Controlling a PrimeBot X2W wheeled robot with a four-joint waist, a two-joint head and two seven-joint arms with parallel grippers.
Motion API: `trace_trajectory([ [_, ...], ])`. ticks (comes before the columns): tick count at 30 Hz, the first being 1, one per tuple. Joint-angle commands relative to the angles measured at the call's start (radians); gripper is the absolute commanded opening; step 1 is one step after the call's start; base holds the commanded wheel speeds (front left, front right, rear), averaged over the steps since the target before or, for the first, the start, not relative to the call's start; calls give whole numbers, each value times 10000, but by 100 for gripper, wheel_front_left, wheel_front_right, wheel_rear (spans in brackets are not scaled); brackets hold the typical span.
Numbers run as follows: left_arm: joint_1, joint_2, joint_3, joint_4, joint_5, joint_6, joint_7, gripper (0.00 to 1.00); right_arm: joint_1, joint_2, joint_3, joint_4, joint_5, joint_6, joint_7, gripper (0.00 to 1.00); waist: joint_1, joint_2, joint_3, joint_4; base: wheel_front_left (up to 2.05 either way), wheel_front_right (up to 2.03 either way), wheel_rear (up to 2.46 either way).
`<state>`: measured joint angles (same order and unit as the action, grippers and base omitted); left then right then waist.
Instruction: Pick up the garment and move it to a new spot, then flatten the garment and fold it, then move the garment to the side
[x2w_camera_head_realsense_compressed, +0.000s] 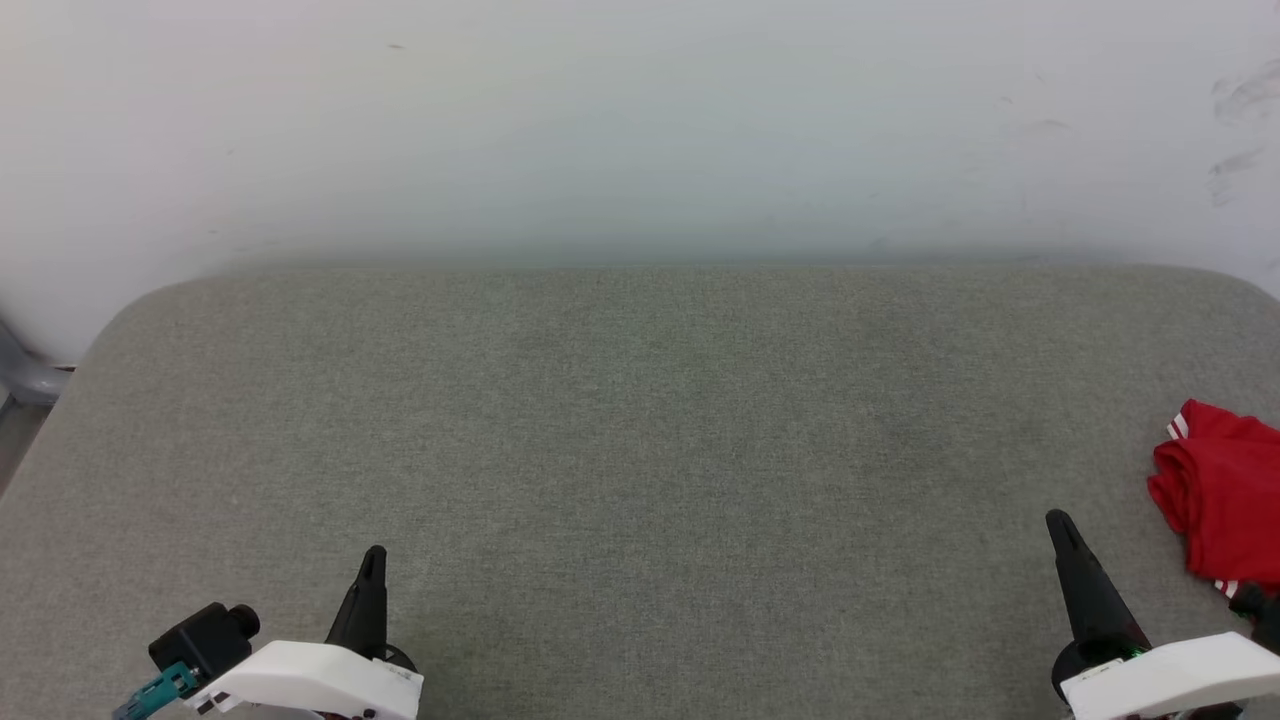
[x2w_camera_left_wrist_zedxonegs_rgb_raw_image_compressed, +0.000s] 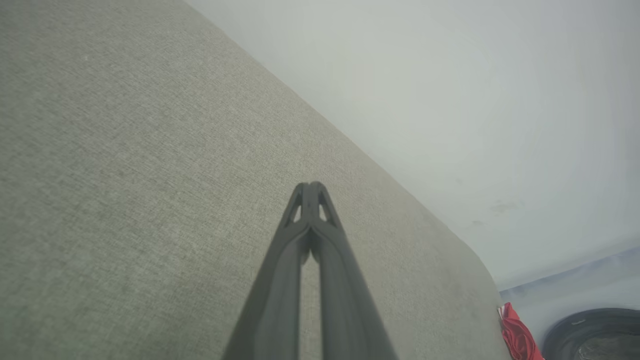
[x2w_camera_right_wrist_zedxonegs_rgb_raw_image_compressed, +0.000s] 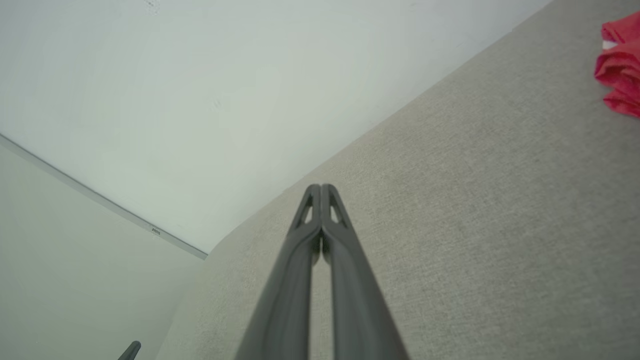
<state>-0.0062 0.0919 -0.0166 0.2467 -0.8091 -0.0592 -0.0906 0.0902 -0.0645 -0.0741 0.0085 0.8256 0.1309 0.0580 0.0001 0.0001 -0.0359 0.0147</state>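
Note:
The garment (x2w_camera_head_realsense_compressed: 1222, 490) is a folded red bundle with a bit of white stripe trim, lying at the right edge of the grey fabric table (x2w_camera_head_realsense_compressed: 640, 450). It also appears as a red bunch (x2w_camera_right_wrist_zedxonegs_rgb_raw_image_compressed: 620, 67) in the right wrist view and a red sliver (x2w_camera_left_wrist_zedxonegs_rgb_raw_image_compressed: 517, 335) in the left wrist view. My right gripper (x2w_camera_head_realsense_compressed: 1058, 522) is shut and empty, hovering just left of the garment, apart from it. My left gripper (x2w_camera_head_realsense_compressed: 374, 555) is shut and empty near the table's front left. Both pairs of fingertips (x2w_camera_left_wrist_zedxonegs_rgb_raw_image_compressed: 311, 187) (x2w_camera_right_wrist_zedxonegs_rgb_raw_image_compressed: 320, 189) touch each other.
A pale wall (x2w_camera_head_realsense_compressed: 640, 120) runs along the table's far edge. The table has rounded corners at back left and back right. A dark round object (x2w_camera_left_wrist_zedxonegs_rgb_raw_image_compressed: 595, 332) sits beyond the table's end in the left wrist view.

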Motion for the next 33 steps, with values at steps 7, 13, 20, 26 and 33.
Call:
trace_trajectory([
  [7,-383,-37,229,-128,-1130,-132,282,0,-484,-98,2,228,1163,0,38,0,-1,-1,35,-13,0,0,0],
  [13,-458,-77,349,-120,-1849,-199,466,0,-654,-102,-1,450,1892,0,60,0,-1,-1,62,-23,0,0,0],
  [20,-544,-127,474,-110,-2641,-265,679,0,-829,-103,-10,696,2687,0,84,0,-1,-1,94,-35,0,0,0],
  [26,-612,-164,574,-101,-3280,-322,841,0,-979,-104,-22,889,3331,-1,115,0,-1,-1,121,-45,0,0,0],
  [33,-688,-202,694,-91,-3975,-391,1022,0,-1135,-101,-36,1104,4035,-1,147,0,-1,-1,153,-57,0,0,0],
])
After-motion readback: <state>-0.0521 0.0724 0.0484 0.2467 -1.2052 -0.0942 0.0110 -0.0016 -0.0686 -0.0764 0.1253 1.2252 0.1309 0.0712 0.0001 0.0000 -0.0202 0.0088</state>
